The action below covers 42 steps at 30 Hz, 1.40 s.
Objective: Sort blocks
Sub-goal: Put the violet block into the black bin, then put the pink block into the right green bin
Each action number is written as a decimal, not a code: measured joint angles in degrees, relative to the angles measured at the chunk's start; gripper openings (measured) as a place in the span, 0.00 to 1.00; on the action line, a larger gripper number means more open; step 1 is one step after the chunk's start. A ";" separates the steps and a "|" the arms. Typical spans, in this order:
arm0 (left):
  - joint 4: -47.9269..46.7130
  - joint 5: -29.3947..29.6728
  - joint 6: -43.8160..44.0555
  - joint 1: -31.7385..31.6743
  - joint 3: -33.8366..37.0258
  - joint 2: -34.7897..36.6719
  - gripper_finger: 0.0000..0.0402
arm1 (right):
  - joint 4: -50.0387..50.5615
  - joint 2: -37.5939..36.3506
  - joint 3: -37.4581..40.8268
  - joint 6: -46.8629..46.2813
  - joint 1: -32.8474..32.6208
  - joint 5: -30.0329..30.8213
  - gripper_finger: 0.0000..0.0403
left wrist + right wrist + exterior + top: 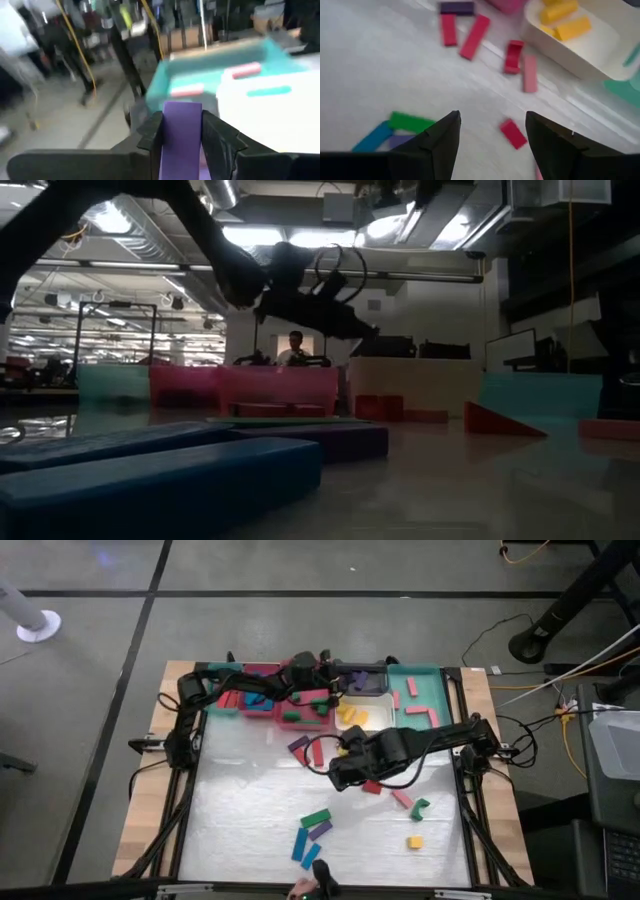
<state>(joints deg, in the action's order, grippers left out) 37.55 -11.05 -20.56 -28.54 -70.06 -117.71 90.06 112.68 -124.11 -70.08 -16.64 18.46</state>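
Left wrist view shows the left pincer [181,135] pinching a purple block [181,131] by its long flat sides, long axis running straight out past the fingertips, over the trays at the high view's upper centre. It looks light, stiff and smooth (apt to slip). The right pincer [492,132] hangs spread over scattered blocks [512,133] mid-worktop.

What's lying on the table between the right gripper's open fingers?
In the right wrist view, a small red block lies on the bare white table just ahead of the gap of the open right gripper; nothing else sits there.
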 joint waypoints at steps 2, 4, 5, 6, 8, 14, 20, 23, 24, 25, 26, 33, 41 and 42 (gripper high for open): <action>-4.34 1.15 1.99 -0.44 -2.19 -0.04 0.27 | -0.14 0.01 3.44 -1.61 0.13 -0.86 0.56; -5.38 2.03 2.47 -0.70 -3.58 0.18 0.29 | -0.01 0.10 6.91 -1.79 0.23 -1.69 0.56; -5.71 2.50 2.54 -0.72 -3.92 0.24 0.31 | -0.09 0.09 8.61 -1.81 0.52 -2.05 0.56; -5.75 2.96 2.78 -0.72 -4.03 0.24 0.32 | -0.04 0.11 10.22 -1.85 0.93 -2.77 0.56; -5.96 3.77 4.36 -0.66 -3.97 0.26 0.36 | -0.03 0.09 13.21 -1.67 1.47 -4.82 0.56; -8.60 4.87 9.16 -0.61 -4.01 2.78 0.47 | -0.77 0.11 19.49 2.81 4.13 -8.38 0.56; -20.72 4.89 8.12 -0.61 -3.90 8.44 0.50 | -9.68 0.09 23.96 10.97 6.97 -11.77 0.56; -32.13 4.86 2.75 -0.61 -3.96 13.87 0.50 | -15.39 0.11 26.67 14.52 8.53 -12.22 0.56; -36.28 4.90 0.89 -0.61 -3.96 15.81 0.49 | -16.20 0.11 27.57 15.15 9.06 -12.48 0.56; -40.52 4.88 -0.79 -0.61 -3.95 17.57 0.49 | -16.79 0.11 28.53 15.55 9.64 -12.72 0.56; -44.09 4.94 -2.27 -0.61 -3.93 19.56 0.49 | -17.19 0.11 29.58 16.04 10.17 -13.06 0.56; -64.16 4.36 -5.33 -0.08 -3.93 33.01 0.46 | -20.89 0.11 36.65 20.08 13.57 -16.84 0.56; -77.53 3.99 0.64 3.27 -3.94 46.09 0.42 | -27.43 0.09 42.61 22.94 16.06 -17.62 0.56; -78.88 3.98 1.35 4.08 -3.94 47.54 0.42 | -27.69 0.09 42.95 23.62 16.38 -17.65 0.56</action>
<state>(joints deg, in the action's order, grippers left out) -41.32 -7.07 -19.22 -24.46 -74.00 -70.17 62.37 112.77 -81.16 -46.47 -0.26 0.81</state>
